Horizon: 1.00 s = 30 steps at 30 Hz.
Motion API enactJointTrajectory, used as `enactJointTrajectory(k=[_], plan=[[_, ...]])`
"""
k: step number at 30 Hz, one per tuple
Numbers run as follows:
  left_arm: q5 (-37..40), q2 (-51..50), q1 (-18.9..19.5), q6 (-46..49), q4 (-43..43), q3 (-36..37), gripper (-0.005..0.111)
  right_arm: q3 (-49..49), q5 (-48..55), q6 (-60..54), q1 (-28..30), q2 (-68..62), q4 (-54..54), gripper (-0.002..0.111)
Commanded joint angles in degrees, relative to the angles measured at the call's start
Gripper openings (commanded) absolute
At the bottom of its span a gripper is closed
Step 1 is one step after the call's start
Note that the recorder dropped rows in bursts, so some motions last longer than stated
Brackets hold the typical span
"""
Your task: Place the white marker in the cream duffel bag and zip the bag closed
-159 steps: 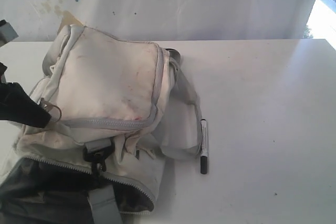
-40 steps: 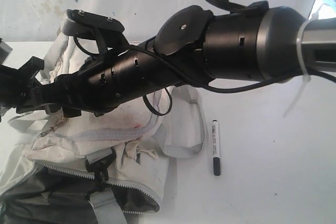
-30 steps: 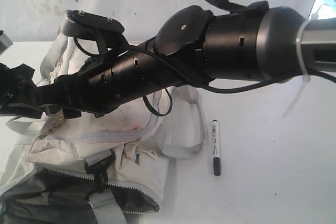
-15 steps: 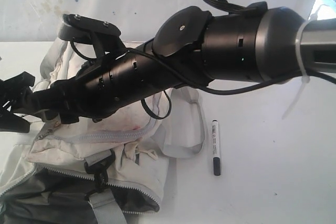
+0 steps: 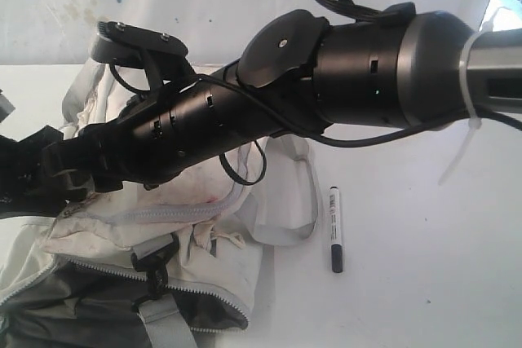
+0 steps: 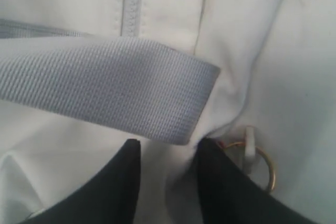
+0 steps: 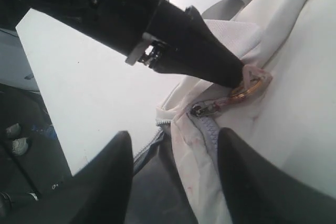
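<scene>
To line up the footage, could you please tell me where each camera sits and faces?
Exterior view: raised, looking down across the white table at the cream fabric duffel bag and slim white marker pen; the black right arm crosses the frame.
Left wrist view: close over the bag, facing its grey webbing strap; the left pincer shows two black tips.
Right wrist view: over the bag, facing its grey zip pull; the right pincer frames it.
Shared: both wrist views show the small brass-coloured ring.
</scene>
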<state>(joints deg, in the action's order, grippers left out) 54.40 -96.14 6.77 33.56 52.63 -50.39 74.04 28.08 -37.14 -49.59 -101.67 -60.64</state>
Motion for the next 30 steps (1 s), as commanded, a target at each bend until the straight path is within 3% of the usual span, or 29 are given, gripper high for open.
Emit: enactJointTrajectory(k=[1,11,14,18,30], plan=[[0.1,-1.5,0.0,5.9,6.7,0.5,0.031,0.2,-0.1,0.0,-0.1,0.0,0.1,0.047],[2.7,-4.3,0.0,11.9,12.8,0.5,0.041,0.2,0.2,0.0,-0.1,0.0,0.1,0.047],[3.6,-5.7,0.0,13.7,13.4,0.5,0.032,0.2,0.2,0.0,-0.1,0.0,0.1,0.047],[4.7,-6.6,0.0,16.4,15.0,0.5,0.0,0.2,0.1,0.0,-0.1,0.0,0.1,0.047],[14.4,-4.2,0.1,17.7,16.6,-1.0,0.0,0.2,-1.6,0.0,-0.1,-0.9,0.3,0.047]])
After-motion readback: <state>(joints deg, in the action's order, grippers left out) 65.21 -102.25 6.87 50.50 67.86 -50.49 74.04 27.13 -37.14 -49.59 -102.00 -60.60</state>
